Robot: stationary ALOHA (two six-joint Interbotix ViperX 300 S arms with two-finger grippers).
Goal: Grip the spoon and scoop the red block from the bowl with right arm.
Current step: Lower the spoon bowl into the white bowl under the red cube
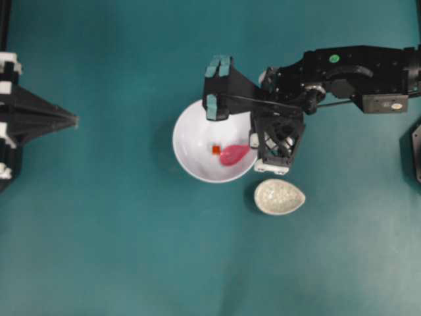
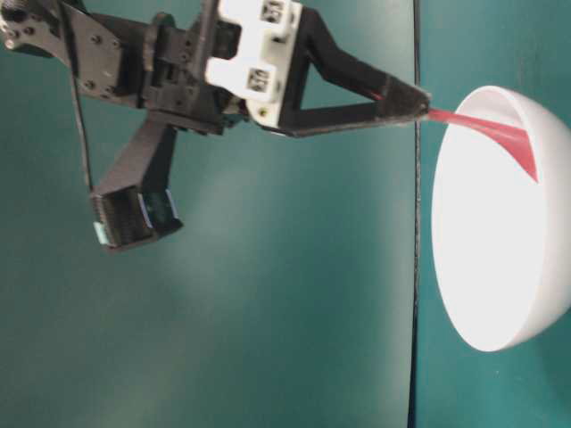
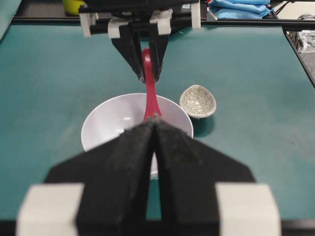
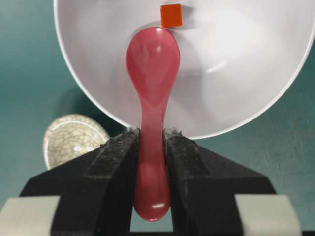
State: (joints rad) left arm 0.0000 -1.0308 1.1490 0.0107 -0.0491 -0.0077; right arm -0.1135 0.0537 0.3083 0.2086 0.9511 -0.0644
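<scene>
Glossy pink-red and hard-looking, the soup spoon point(image 4: 151, 93) with its deep oval scoop and straight flat handle is clamped by the right arm's black two-finger end effector point(image 4: 150, 142), the padded fingers point(image 4: 118, 152) pressing the handle from both sides partway along, with the butt end poking out behind them. The scoop hangs inside the large round plain white bowl point(image 4: 246, 73), its tip just beside the tiny orange-red cube block point(image 4: 171, 15) — whether they touch cannot be told.

The spoon looks stiff, light and slick, likely ceramic or melamine, so a grip on the flat faces of the handle is the sensible one; a hold this far back gives reach but leaves the scoop free to twist if it drags on the bowl wall. The block looks light and hard, apt to skid ahead of the lip over the smooth bowl rather than ride up, so pinning it against the curved wall should help.

The left arm's black pointed end effector point(image 3: 153, 162) sits idle with its fingers pressed together, grasping nothing. A speckled grey-white egg-shaped dish point(image 1: 279, 196) rests on the teal bench point(image 1: 99, 250) near the bowl.
</scene>
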